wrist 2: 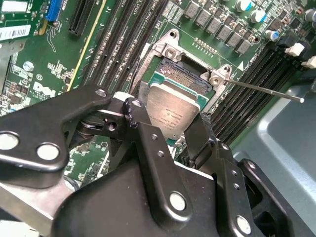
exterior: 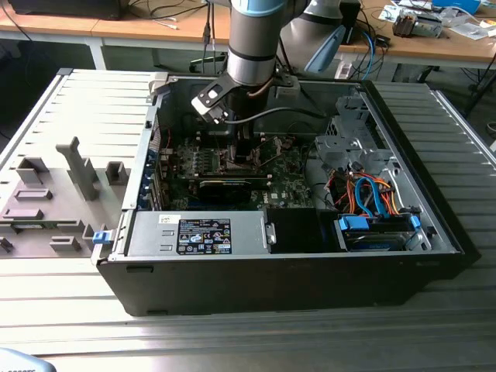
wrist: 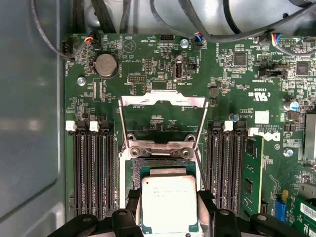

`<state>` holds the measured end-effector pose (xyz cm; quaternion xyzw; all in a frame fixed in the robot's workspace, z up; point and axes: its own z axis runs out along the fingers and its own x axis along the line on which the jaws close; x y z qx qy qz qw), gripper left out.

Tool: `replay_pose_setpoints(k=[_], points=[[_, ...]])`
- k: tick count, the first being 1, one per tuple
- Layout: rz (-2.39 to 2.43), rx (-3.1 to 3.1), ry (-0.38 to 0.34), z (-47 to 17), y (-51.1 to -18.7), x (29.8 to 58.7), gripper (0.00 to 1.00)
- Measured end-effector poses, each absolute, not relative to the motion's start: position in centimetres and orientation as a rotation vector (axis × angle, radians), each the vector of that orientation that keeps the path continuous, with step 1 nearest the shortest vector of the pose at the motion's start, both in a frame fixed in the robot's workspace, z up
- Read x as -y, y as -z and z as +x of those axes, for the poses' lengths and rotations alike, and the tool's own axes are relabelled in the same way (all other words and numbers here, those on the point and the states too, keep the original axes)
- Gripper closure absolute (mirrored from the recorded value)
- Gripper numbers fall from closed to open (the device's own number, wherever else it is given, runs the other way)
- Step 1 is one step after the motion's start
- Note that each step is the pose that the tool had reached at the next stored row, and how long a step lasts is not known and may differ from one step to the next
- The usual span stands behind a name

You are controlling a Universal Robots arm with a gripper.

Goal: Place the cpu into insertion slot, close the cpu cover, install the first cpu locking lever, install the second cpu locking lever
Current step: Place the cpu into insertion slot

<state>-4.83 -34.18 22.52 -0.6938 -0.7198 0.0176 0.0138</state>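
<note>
cpu [wrist: 169,200] gripped over the slot [wrist: 154,163]

the gripper [exterior: 240,151] clamps the cpu by two opposite edges between its black fingers [wrist 2: 148,143]. it hangs partly over the slot on the green board [wrist: 148,74], inside the open computer case [exterior: 271,283]. whether it touches the slot, i cannot tell. the cover [wrist: 163,100] stands swung open beyond the slot.

The arm [exterior: 249,39] comes down almost vertically, wrist pointing straight down. Its hand [wrist 2: 170,121] faces downward, with the two black fingers [wrist 2: 153,148] closed against opposite edges of the cpu [wrist: 169,200], which is clamped between their tips.
</note>
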Motion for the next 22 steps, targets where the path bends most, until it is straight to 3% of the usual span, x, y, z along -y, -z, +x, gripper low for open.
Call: replay_pose_setpoints(k=[22], points=[[-2.132, 2.270, -0.055, -4.83, -21.82, 34.17, 0.45]])
